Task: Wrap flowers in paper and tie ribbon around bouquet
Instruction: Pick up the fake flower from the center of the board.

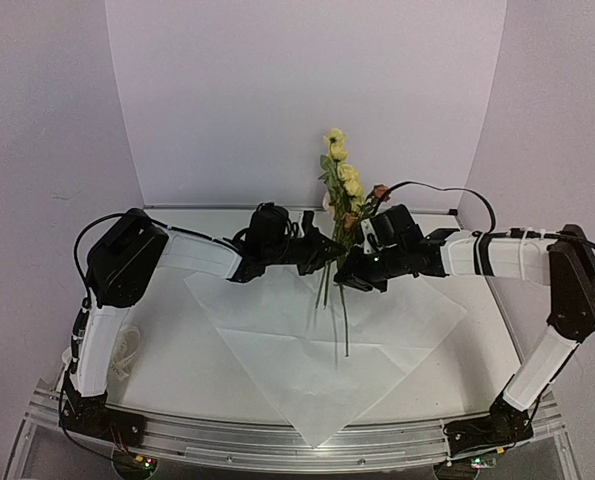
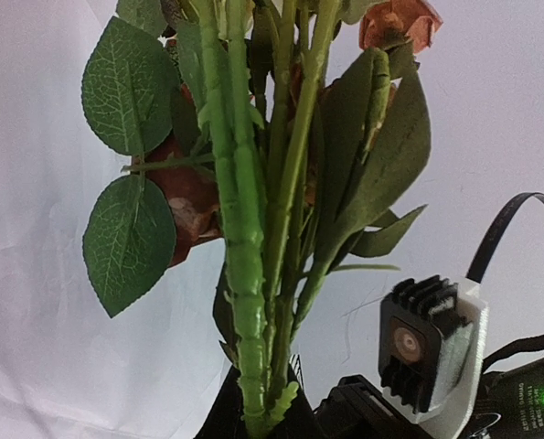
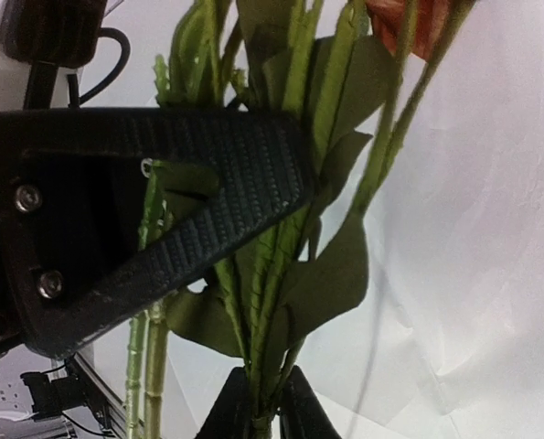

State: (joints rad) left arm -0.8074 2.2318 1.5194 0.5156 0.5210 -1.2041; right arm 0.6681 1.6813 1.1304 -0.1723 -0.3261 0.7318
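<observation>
We find the flowers (image 1: pixel 339 170) held upright above the middle of the desk (image 1: pixel 177 370), with both claws meeting at the stems (image 2: pixel 244 274) from opposite sides.

The left claw (image 1: pixel 322 255) is closed on the lower stems. In its wrist view the ribbed green plastic stems drop straight between its dark fingers.

The right claw (image 3: pixel 258 416) is pinched narrow on the same bundle, just beside the left claw. In the right wrist view one finger (image 3: pixel 208 229) of the left claw fills the frame as a black, finely ridged wedge pressed against the stems.

The leaves (image 2: pixel 130 87) are oval, veined and matte, with serrated edges. The yellow heads stand highest, and the crinkled orange-brown bloom (image 1: pixel 380 190) sits lower on the right side.

The paper (image 1: pixel 307 380) lies flat on the desk under the flowers. It is a thin white sheet turned cornerwise, with visible fold creases and one corner reaching the near edge. The longest stem tip hangs over its centre.

A black ribbed camera housing (image 2: pixel 427 352) shows beside the stems.
</observation>
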